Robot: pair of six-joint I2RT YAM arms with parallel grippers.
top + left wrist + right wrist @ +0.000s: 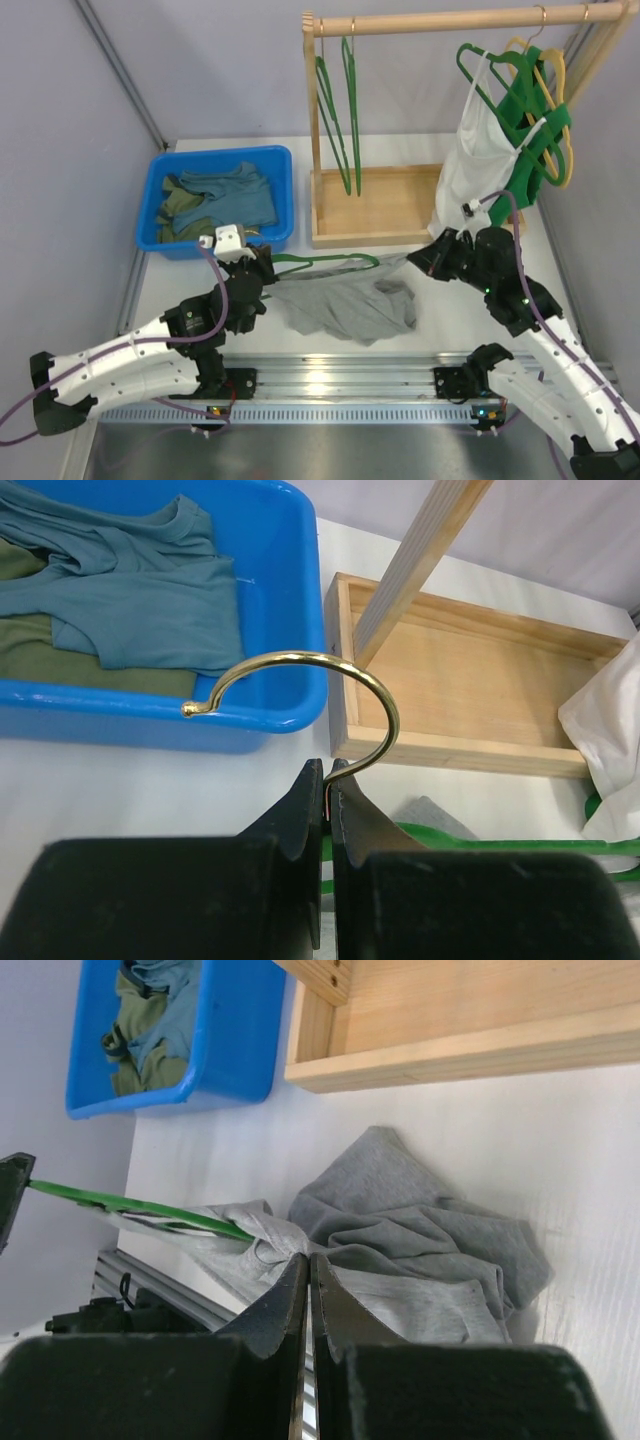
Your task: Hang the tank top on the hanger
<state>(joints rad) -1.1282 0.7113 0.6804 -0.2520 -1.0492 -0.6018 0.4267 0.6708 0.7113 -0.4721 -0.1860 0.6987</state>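
White table (440,320); left jaws clamp the hanger (520,845), right jaws pinch the tank top (345,305).

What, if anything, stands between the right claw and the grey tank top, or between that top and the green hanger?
Nothing visible. The right claw is shut on a fold of the tank top; the left claw grips the hanger below its gold hook, and one hanger arm enters the fabric.

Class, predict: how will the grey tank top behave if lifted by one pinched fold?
Probably floppy: the tank top lies crumpled in soft folds, so it should drape and sag. Likely light: the right gripper pinches only a thin fold.
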